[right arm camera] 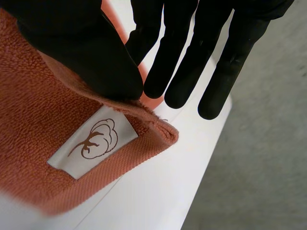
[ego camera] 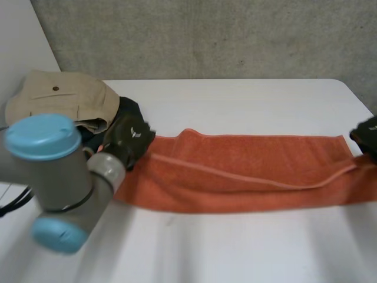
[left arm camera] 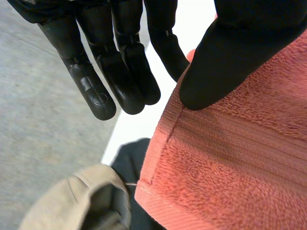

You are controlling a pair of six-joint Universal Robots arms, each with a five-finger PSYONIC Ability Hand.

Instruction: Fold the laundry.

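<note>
The towel (ego camera: 247, 171) lies as a long strip across the bench (ego camera: 235, 247), seemingly folded once along its length. It probably still needs its ends brought together, and the tan garment (ego camera: 59, 97) heaped far left looks unfolded. The left hand (ego camera: 129, 138) pinches the towel's left end under its thumb, fingers (left arm camera: 96, 81) straight. The right hand (ego camera: 366, 135) pinches the labelled right corner likewise, fingers (right arm camera: 168, 62) straight.

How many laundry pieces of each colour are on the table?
Orange: 1, the orange towel
Beige: 1, the beige garment
Dark: 1, the dark garment next to the beige one
Total: 3
</note>
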